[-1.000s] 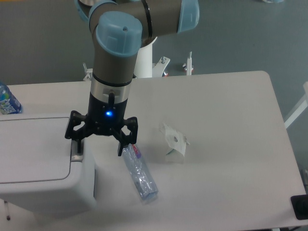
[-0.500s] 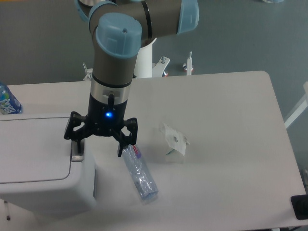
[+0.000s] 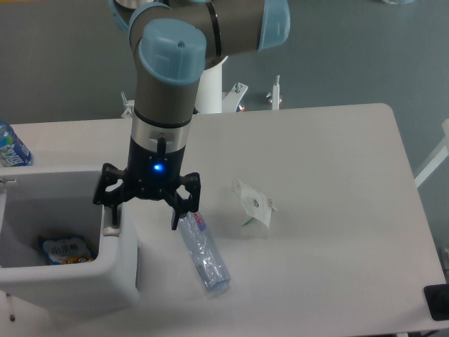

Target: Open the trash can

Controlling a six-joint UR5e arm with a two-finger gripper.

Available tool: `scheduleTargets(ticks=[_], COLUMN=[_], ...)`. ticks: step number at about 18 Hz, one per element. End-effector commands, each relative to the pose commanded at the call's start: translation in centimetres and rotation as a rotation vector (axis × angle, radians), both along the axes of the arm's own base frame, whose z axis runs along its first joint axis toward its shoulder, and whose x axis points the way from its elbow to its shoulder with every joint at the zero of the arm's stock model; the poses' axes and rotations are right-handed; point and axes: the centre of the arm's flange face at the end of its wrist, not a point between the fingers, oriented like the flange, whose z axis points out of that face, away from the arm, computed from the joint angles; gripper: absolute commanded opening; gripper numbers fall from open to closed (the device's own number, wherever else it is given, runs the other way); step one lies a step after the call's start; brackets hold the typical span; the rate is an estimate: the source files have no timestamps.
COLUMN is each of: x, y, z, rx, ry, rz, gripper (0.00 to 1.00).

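Observation:
The trash can (image 3: 119,270), a big boxy white bin, stands at the table's left front corner. Its lid is up and out of sight, and the inside shows a blue and orange snack packet (image 3: 66,249). The grey push-button (image 3: 110,229) lies on the right rim. My gripper (image 3: 144,214) hangs open just above that rim, the left finger (image 3: 112,210) right over the button and the right finger (image 3: 177,214) out over the table. Whether the left finger touches the button I cannot tell.
A clear plastic bottle (image 3: 203,253) lies on the table just right of the gripper. A crumpled white carton (image 3: 255,208) sits further right. Another bottle with a blue label (image 3: 10,147) stands at the left edge behind the bin.
The trash can's flat lid was down in both earlier frames; now it has swung open and the bin's inside shows. The gripper has barely moved.

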Motion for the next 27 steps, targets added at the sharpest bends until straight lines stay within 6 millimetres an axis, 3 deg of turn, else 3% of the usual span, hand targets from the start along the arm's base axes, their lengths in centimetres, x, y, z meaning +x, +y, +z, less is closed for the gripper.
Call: scheduleTargets(ticks=[3,9,14,19,27], x=[-1.0,-6.0,-9.4,-11.8,-11.8], y=[-0.6,-5.6,-9.5,-14.7,-21.8], z=[1.4,5.2,5.8,5.5,3.9], rx=[0.027,0.047,-0.042,-0.124,-0.301], ry=[0.031,0.113,0.202,0.203,0.385], rz=[0.014,0.138,0.258,0.240,-0.126], gripper=[1.00,1.00,1.00,1.00,1.00])
